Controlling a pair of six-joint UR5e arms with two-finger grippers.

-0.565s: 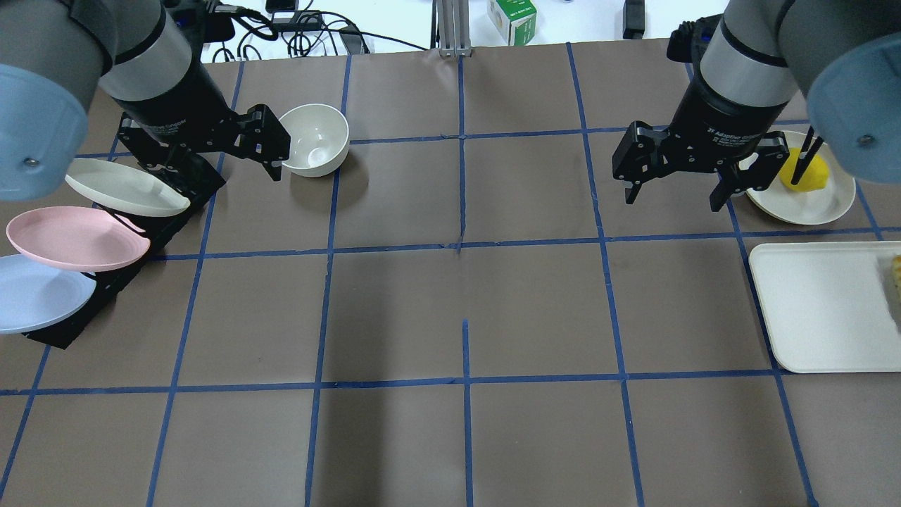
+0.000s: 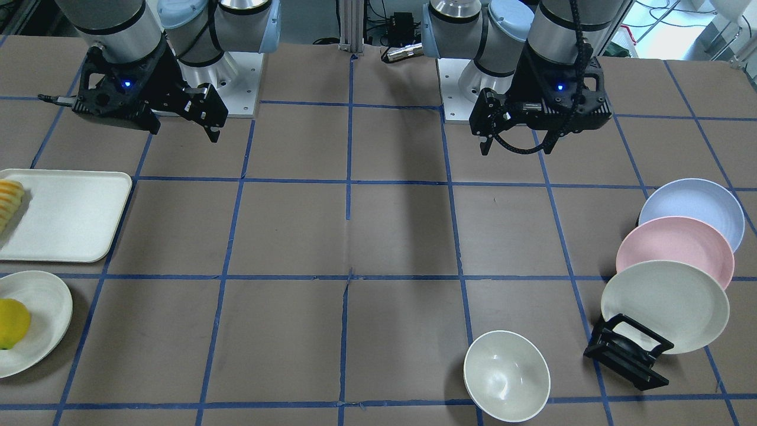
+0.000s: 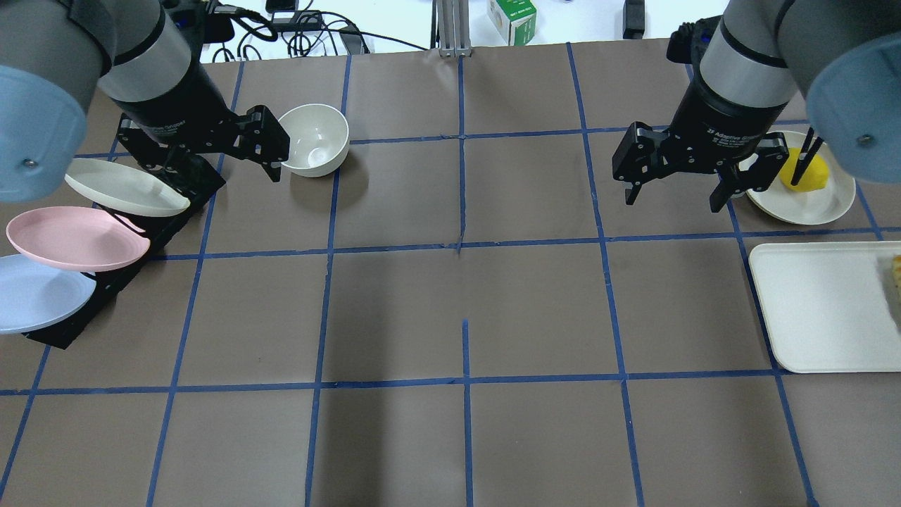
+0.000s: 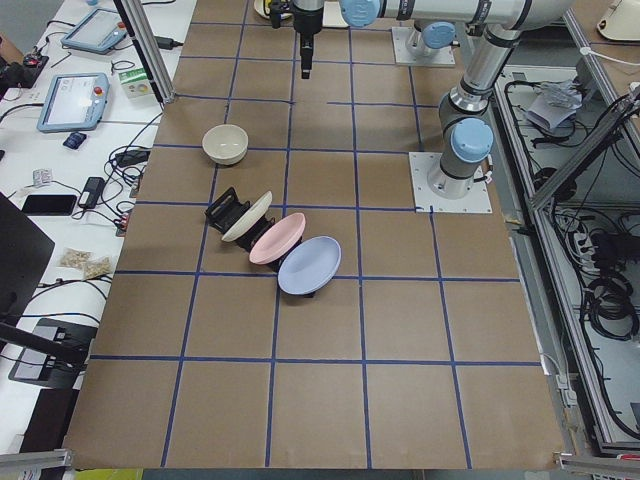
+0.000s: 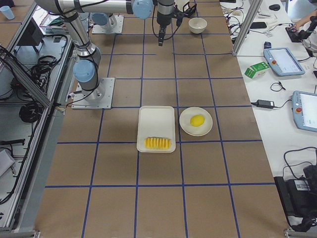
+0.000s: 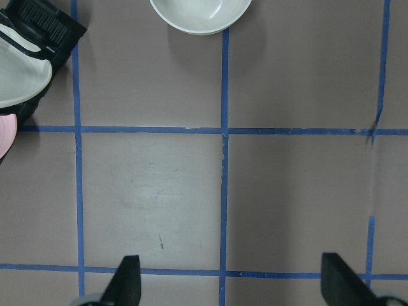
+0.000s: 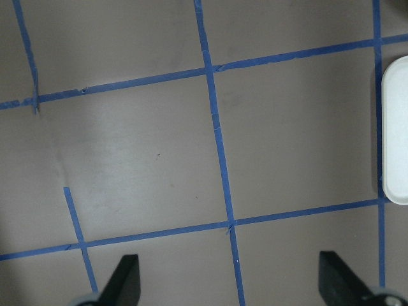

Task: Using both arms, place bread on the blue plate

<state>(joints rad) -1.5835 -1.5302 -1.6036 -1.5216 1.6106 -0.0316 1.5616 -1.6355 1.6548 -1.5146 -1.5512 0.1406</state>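
Observation:
The bread lies at the outer end of a white tray; it shows only at the view's edge in the overhead view and in the front view. The blue plate leans in a black rack, nearest the robot, beside a pink plate and a cream plate. It also shows in the front view. My left gripper hangs open and empty above the table by the rack's far end. My right gripper hangs open and empty, left of the tray's far corner.
A white bowl stands just right of my left gripper. A yellow lemon sits on a cream plate beyond the tray. The brown table has a blue tape grid. Cables and boxes lie past the far edge.
Both grippers have stayed where they were. Nothing has moved.

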